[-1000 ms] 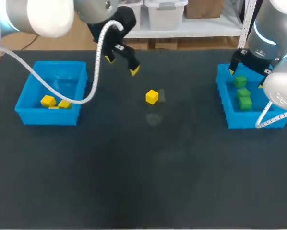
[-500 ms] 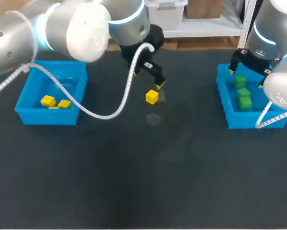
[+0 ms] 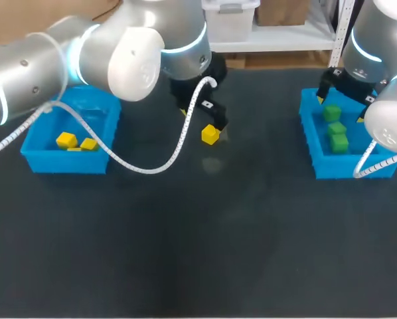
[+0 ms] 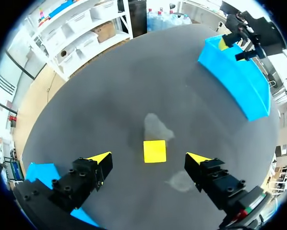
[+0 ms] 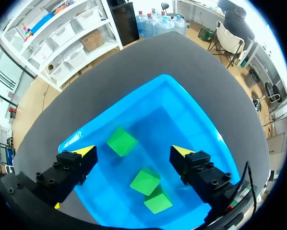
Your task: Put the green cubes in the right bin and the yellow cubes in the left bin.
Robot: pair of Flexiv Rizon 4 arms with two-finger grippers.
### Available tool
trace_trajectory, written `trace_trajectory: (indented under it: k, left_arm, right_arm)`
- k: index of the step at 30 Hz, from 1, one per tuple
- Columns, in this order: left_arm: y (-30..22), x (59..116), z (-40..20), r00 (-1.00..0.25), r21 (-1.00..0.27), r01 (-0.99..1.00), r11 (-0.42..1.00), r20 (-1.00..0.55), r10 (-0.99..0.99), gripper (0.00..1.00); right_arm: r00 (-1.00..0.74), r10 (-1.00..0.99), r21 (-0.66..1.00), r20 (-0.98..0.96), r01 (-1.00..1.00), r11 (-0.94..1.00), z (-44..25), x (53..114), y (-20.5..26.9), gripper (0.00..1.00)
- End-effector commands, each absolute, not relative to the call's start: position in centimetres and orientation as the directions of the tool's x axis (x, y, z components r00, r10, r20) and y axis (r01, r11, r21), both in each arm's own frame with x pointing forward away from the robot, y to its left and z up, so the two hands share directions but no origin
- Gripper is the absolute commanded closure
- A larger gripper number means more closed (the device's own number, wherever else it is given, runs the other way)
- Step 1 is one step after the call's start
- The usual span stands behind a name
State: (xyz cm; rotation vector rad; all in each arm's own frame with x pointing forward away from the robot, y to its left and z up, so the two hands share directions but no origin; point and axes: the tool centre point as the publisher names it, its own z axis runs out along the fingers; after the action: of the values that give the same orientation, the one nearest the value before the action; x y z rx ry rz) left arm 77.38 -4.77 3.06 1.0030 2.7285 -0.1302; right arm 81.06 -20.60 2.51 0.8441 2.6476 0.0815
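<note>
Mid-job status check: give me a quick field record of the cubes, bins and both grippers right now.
loose cube: one yellow cube on the table, between the bins
left gripper: open, above that cube, fingers either side, not touching
right gripper: open, over the right bin
right bin contents: three green cubes
left bin contents: at least two yellow cubes

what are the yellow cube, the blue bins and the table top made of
Yellow cube: flat, even, unshiny faces with crisp edges; painted wood or matte plastic, cannot tell which.
Right bin and left bin: probably moulded plastic; smooth, slightly glossy walls, rounded rims.
Table: dark matte covering, maybe fabric or rubber; no reflections, faint pale smudges.
</note>
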Motion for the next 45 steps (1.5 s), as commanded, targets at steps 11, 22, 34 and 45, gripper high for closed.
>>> trace_trajectory:
  k: [11, 22, 34, 45]
  left_arm:
    - [-6.0, 79.4, 0.3, -0.739, 0.002, 0.66, 0.751, -0.177, 0.65, 0.0]
    - [-6.2, 79.4, -1.4, -0.739, 0.005, 0.666, 0.746, -0.13, 0.66, 0.84]
    - [-5.9, 78.8, -1.4, -0.724, 0.0, 0.685, 0.729, -0.107, 0.681, 1.0]
    - [-1.3, 79.7, 9.5, -0.707, 0.003, 0.651, 0.759, -0.361, 0.608, 1.0]
  right_arm:
    - [-0.757, 0.57, 0.162, -0.32, 0.549, 0.82, 2.5, 81.0, -20.6, 0.0]
    - [-0.757, 0.57, 0.162, -0.32, 0.549, 0.82, 2.5, 81.0, -20.6, 0.0]
    - [-0.757, 0.57, 0.162, -0.32, 0.549, 0.82, 2.5, 81.0, -20.6, 0.0]
    - [-0.757, 0.57, 0.162, -0.32, 0.549, 0.82, 2.5, 81.0, -20.6, 0.0]
